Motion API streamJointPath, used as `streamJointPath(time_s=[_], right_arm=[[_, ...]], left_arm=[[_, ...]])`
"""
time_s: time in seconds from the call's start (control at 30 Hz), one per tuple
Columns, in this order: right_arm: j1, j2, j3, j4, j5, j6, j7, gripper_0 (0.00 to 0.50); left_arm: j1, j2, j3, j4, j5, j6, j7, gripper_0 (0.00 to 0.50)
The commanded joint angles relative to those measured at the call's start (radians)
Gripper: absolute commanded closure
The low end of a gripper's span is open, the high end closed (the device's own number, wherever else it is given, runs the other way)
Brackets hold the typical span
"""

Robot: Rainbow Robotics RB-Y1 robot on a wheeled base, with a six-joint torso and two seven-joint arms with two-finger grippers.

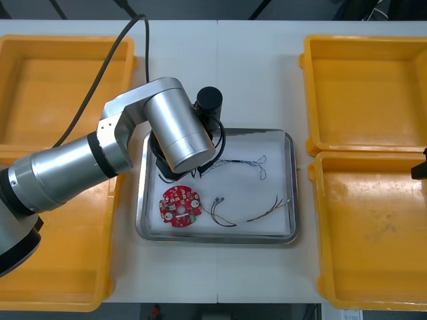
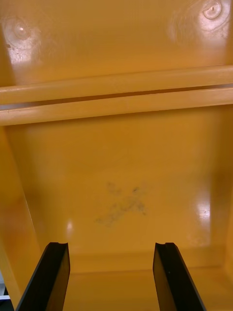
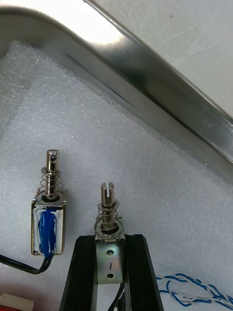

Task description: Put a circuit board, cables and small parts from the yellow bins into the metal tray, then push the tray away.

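While it hangs inside the metal tray (image 3: 160, 97), the left gripper (image 3: 110, 243) pinches a small metal part (image 3: 108, 218). The right gripper (image 2: 110, 248), outside it, is spread.

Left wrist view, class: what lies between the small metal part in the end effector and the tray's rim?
Only bare white foam; the left wrist view shows it. The left end effector clamps the small metal part.

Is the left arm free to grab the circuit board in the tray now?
Probably not yet: the left claw is shut on a small metal part; otherwise the circuit board lies uncovered nearby.
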Motion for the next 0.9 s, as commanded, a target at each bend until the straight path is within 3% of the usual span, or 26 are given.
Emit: streamJointPath(time_s=[0.03, 0.1, 0.27, 0.63, 0.9], right_arm=[[0.010, -0.038, -0.028, -0.025, 0.007, -0.002, -0.034, 0.000], [0.010, -0.038, -0.028, -0.025, 0.007, -0.002, -0.034, 0.000], [0.010, -0.038, -0.028, -0.025, 0.007, -0.002, -0.034, 0.000], [0.010, -0.038, -0.028, -0.025, 0.007, -0.002, -0.034, 0.000], [0.028, -0.049, 0.021, -0.011, -0.019, 0.004, -0.033, 0.000]], left_arm=[[0.012, -0.017, -0.009, -0.005, 0.008, -0.009, -0.064, 0.275], [0.012, -0.015, -0.009, -0.005, 0.008, -0.009, -0.066, 0.201], [0.012, -0.011, -0.009, -0.011, 0.008, -0.007, -0.066, 0.127], [-0.069, 0.098, -0.009, -0.187, 0.066, 0.074, -0.072, 0.032], [-0.140, 0.236, -0.008, -0.387, 0.143, 0.177, -0.066, 0.026]])
